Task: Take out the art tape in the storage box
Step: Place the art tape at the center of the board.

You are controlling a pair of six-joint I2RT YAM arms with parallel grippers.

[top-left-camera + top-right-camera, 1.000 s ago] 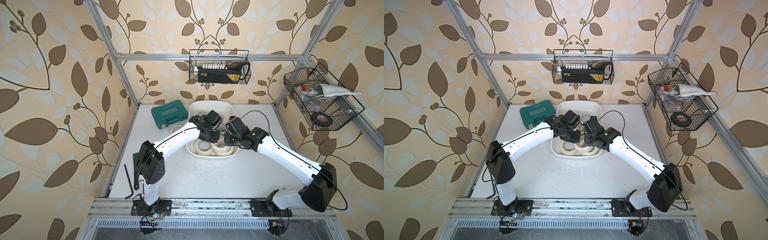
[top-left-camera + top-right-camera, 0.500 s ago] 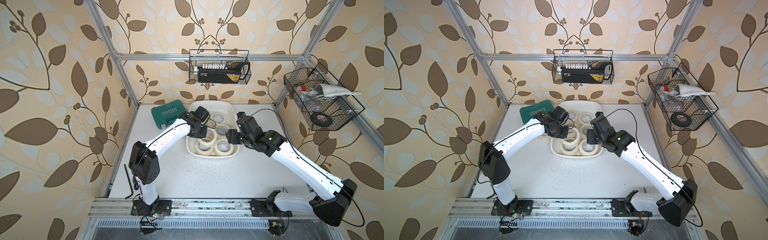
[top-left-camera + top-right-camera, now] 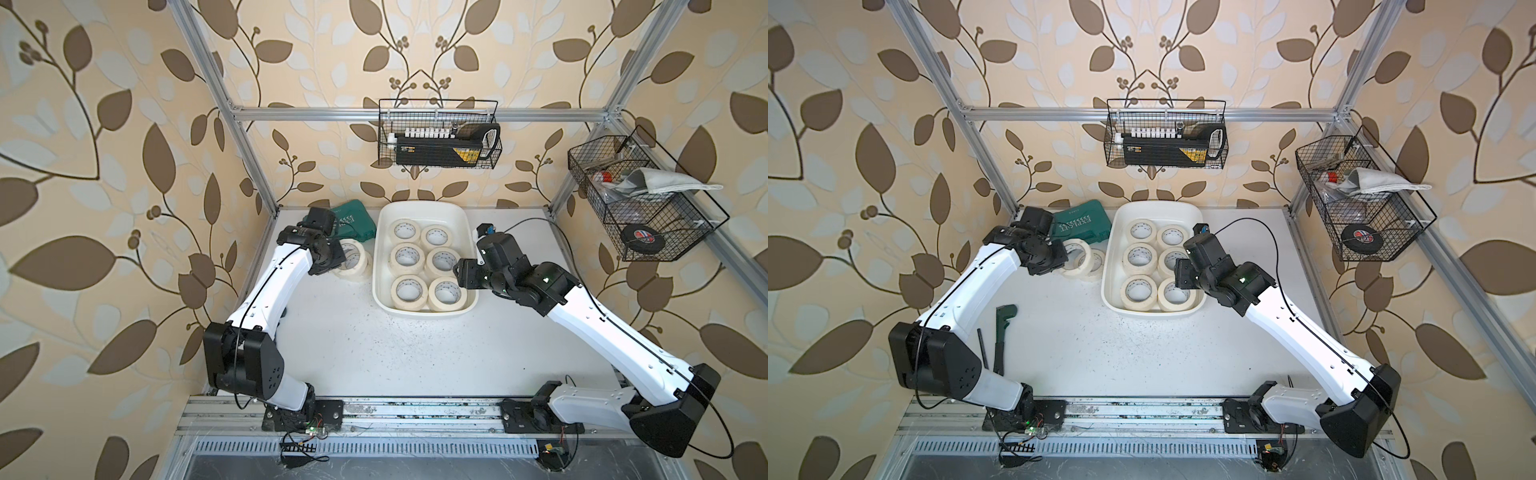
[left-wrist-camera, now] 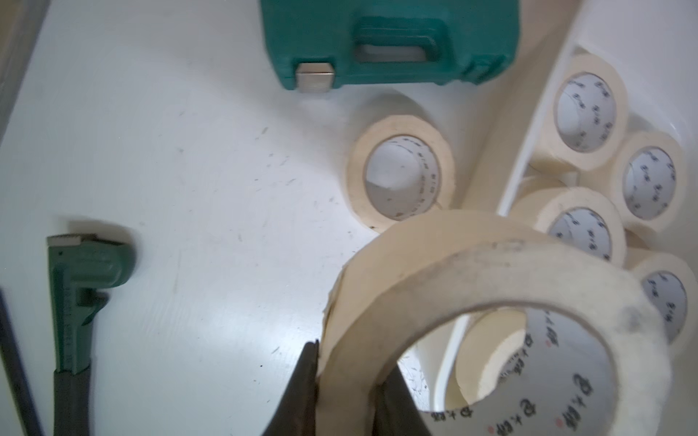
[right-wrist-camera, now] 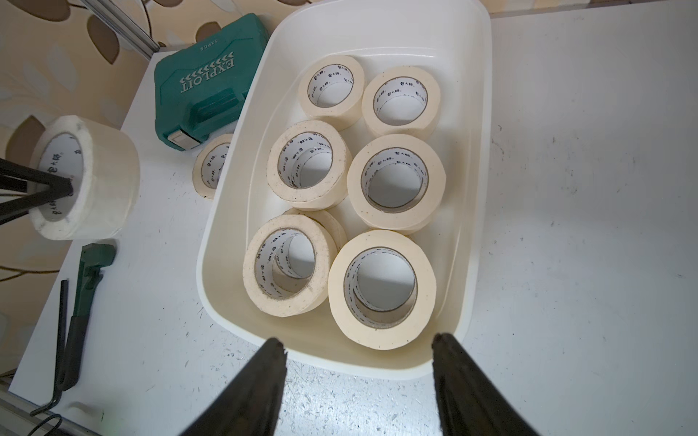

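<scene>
Storage box (image 3: pixel 419 208) sits just ahead of the right gripper (image 5: pixel 357 341), whose jaws stand wide apart and empty near its rim, six rolls of art tape (image 5: pixel 395 182) showing on top inside it. Left gripper (image 4: pixel 347 373) is clamped on the wall of one roll (image 4: pixel 491 271) outside the box, with another roll (image 4: pixel 400 166) lying flat just beyond its fingertips.

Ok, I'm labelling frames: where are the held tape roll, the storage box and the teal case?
held tape roll (image 5: pixel 113 181): right wrist view, its cream outer side.
storage box (image 5: pixel 466 151): right wrist view, bare inner wall.
teal case (image 3: pixel 1077 222): a top view, its lid.
</scene>
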